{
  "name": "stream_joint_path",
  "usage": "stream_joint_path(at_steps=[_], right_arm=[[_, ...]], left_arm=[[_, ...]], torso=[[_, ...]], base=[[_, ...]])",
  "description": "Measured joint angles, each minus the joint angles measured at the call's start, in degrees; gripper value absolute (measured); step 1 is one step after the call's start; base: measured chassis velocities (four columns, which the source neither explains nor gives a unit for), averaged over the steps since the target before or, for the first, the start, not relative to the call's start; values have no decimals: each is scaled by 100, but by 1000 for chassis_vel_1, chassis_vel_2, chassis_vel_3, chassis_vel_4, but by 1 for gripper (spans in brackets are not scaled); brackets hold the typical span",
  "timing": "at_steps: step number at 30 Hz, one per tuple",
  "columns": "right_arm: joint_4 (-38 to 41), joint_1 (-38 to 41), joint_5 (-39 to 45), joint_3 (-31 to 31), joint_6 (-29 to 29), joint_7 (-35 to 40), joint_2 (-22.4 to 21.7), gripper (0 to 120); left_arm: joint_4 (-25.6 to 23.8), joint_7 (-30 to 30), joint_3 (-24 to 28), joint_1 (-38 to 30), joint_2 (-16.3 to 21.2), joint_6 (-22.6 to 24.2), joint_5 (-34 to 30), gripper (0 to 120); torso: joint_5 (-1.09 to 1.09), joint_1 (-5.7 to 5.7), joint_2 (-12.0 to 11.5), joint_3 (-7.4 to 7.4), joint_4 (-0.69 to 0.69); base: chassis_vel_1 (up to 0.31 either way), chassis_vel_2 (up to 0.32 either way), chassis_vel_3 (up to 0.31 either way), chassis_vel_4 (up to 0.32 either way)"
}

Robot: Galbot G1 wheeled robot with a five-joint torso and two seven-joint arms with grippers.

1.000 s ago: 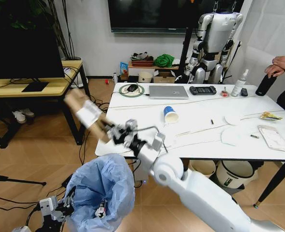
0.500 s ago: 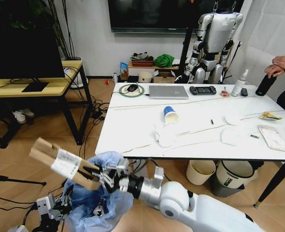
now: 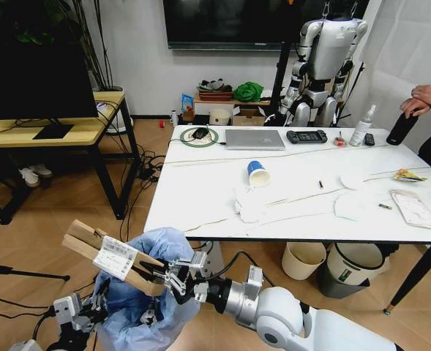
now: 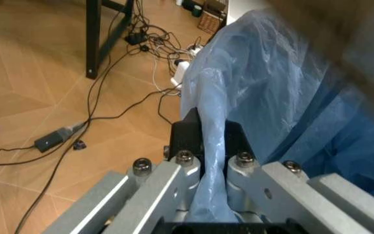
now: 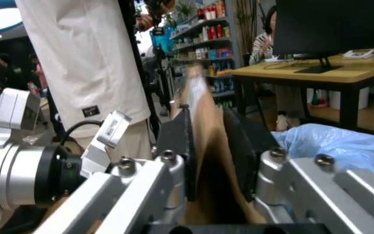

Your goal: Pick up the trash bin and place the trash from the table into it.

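The trash bin (image 3: pixel 151 272), lined with a puffy light-blue bag, hangs low at the front left. My left gripper (image 3: pixel 96 304) is shut on its rim; the left wrist view shows the bag (image 4: pixel 271 92) pinched between the jaws of the left gripper (image 4: pixel 212 146). My right gripper (image 3: pixel 162 273) is starting to open on a crushed brown cardboard carton (image 3: pixel 111 257), held slanted over the bin's mouth. In the right wrist view the carton (image 5: pixel 202 105) stands between the right gripper's (image 5: pixel 208 146) black pads. More trash lies on the table (image 3: pixel 200 190): a blue-white cup (image 3: pixel 257 173), tissues (image 3: pixel 249 205) and paper lids (image 3: pixel 349 207).
A yellow desk (image 3: pixel 50 131) with a monitor stands at the left, with cables on the floor beside it. A cream bucket (image 3: pixel 305 257) and a white-grey bin (image 3: pixel 350 269) sit under the table. A laptop (image 3: pixel 254 139), controller (image 3: pixel 306 136) and bottles occupy the far side.
My right arm swung the carton down from table-edge height to just over the bin's mouth. The left gripper kept its hold on the bag rim.
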Motion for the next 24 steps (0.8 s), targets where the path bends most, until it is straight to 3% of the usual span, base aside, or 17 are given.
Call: stream_joint_path(at_steps=[6,9,11,15,16,21,24], right_arm=[[45,-141,-125,91,51,11,-16,36],[50,-146,-128,96,54,13,-16,36],[94,-177,-145,160,69,37,-14,56],[221,-104,-126,610,-102,344,163,74],[221,-104,-126,610,-102,344,163,74],[-427,253,-550,2116,-1678,1387,518,94],[-1039,315,-823,2512,-1891,1482,532,98]], left_arm=[[-1,-5,3,12,-6,2,4,0],[-2,-5,3,12,-6,3,5,0],[-9,-6,8,13,-12,3,11,0],[-16,-6,34,23,-31,3,51,0],[-16,-6,34,23,-31,3,51,0],[-16,14,76,13,-51,-17,106,0],[-16,23,80,2,-42,-25,106,0]], torso=[[0,0,0,0,0],[0,0,0,0,0],[0,0,0,0,0],[0,0,0,0,0],[0,0,0,0,0],[0,1,0,0,0],[1,1,-1,1,1]], base=[[0,0,0,0],[0,0,0,0],[0,0,0,0],[0,0,0,0],[0,0,0,0],[0,0,0,0],[0,0,0,0]])
